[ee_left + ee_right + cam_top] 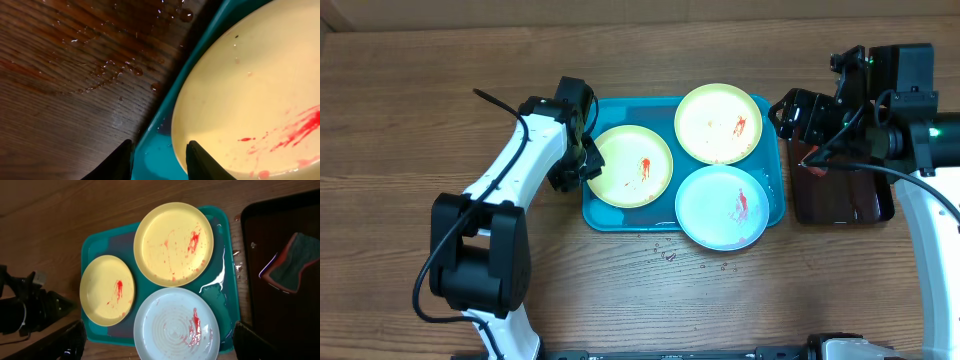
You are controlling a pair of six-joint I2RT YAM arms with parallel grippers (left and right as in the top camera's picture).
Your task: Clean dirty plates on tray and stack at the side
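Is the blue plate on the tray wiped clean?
No, the pale blue plate carries a red smear right of its centre in the right wrist view.

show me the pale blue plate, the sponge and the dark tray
pale blue plate (172, 326), right wrist view, on its ridged centre
sponge (296, 262), right wrist view, on its top face
dark tray (280, 322), right wrist view, on its bare floor

The left arm (515, 165) has white shells, bulky black joints and a loose black cable (500, 105); the left hand (160, 150) has black wedge fingers (205, 162).
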